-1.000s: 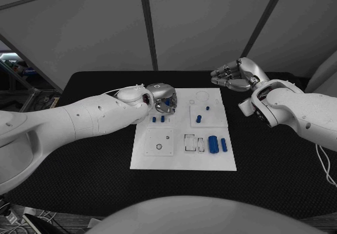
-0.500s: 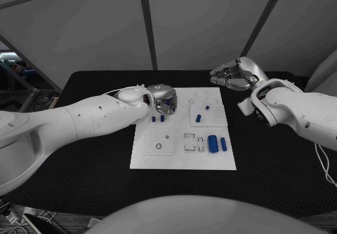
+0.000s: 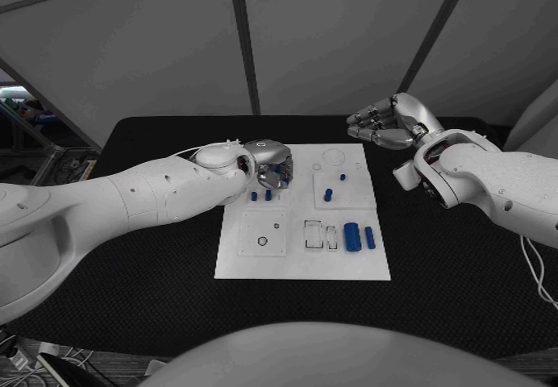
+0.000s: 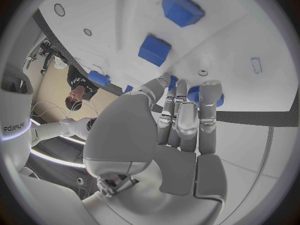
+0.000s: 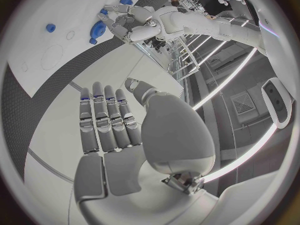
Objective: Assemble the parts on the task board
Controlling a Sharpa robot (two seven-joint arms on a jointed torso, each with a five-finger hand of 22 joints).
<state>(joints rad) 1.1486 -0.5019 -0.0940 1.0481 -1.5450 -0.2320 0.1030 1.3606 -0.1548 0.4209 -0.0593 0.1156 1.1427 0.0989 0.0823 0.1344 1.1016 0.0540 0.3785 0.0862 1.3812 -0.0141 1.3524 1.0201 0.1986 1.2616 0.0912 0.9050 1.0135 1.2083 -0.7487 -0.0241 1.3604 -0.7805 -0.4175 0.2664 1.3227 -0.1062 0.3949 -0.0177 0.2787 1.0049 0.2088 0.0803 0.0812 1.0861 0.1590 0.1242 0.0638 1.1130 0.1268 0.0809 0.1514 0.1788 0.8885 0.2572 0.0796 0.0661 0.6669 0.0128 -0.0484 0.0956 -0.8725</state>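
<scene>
Our left hand (image 3: pixel 271 165) has edged toward the task board's (image 3: pixel 302 270) far-left corner, fingers (image 4: pixel 209 92) pinching a blue part (image 4: pixel 203 96) for seating; our right hand (image 3: pixel 387 122) hovers released.

Lab: panelled booth (image 3: pixel 174 56), black table (image 3: pixel 151 306)

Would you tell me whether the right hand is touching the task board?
Apart: the head view shows the right hand off beyond the task board's far right corner.
</scene>
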